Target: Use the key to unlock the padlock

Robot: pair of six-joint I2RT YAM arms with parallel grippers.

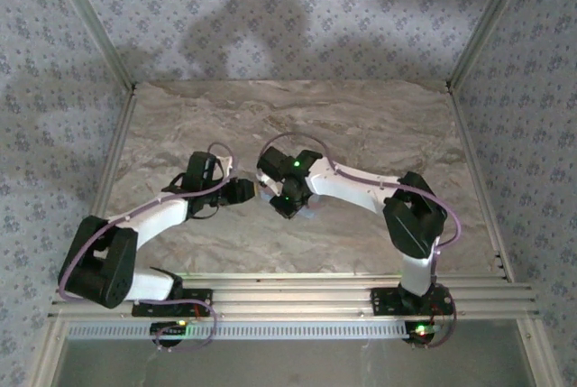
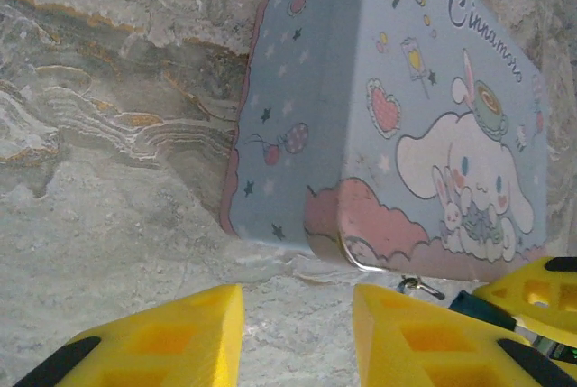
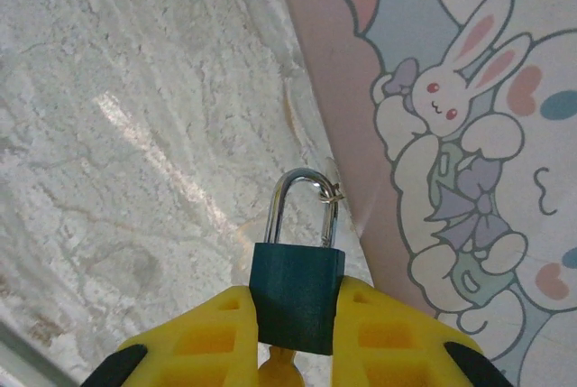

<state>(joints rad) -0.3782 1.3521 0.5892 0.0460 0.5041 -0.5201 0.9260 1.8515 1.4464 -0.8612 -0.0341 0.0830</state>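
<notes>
Yellow fingers (image 3: 207, 346) of my right claw (image 3: 296, 310) sit closest, clamped from both sides on the dark teal body of the padlock (image 3: 297, 281). Its silver shackle (image 3: 302, 202) stands up out of my grip and passes through a small wire ring (image 3: 331, 192) at the edge of the tin (image 3: 451, 134), which lies just beside the lock.

The tin's grey-blue lid carries cartoon rabbits. In the left wrist view it also shows curly script reading "Cinnamoro", ending at the tin's edge.

My left claw (image 2: 297, 324) hangs just short of the tin's near corner, its 2 fingers apart over bare counter (image 2: 108, 225).

The lock's underside is buried between my right fingers, so I cannot make out the keyhole. From above, both claws nearly meet at mid-counter, with the tin mostly under my right wrist.
</notes>
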